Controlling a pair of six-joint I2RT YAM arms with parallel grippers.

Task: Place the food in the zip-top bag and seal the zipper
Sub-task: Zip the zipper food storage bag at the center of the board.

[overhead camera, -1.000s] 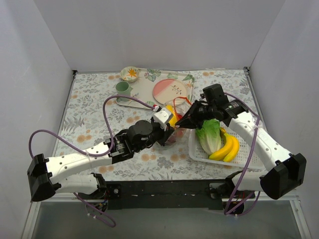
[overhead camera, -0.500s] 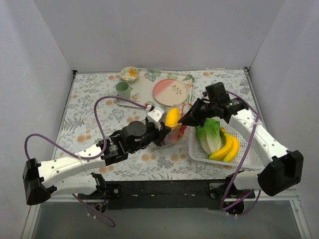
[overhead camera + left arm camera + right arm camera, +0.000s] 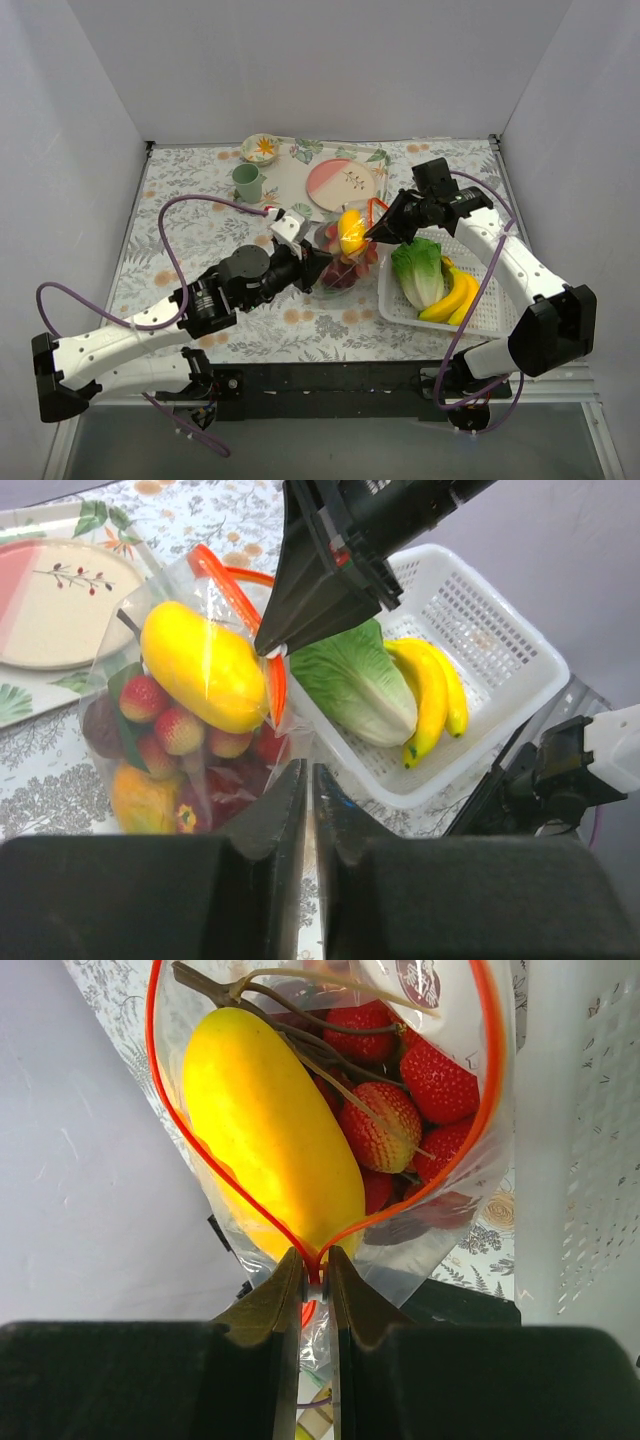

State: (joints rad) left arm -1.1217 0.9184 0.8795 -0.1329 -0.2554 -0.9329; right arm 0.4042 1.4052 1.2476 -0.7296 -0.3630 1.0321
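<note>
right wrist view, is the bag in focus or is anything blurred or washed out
Right wrist view: the yellow fruit and zipper in the zip-top bag are sharp, with a bright sheen on the fruit; the right gripper fingers are dark and soft. Left wrist view: white glare streaks on the plastic, near fingers blurred.

Light: bright, even, from overhead in my views.
Shadows: faint on the floral tablecloth (image 3: 180,170).
Glare: streaks on the clear floppy plastic bag (image 3: 200,745).
Focus: black left gripper (image 3: 309,780) blurs close up.
</note>
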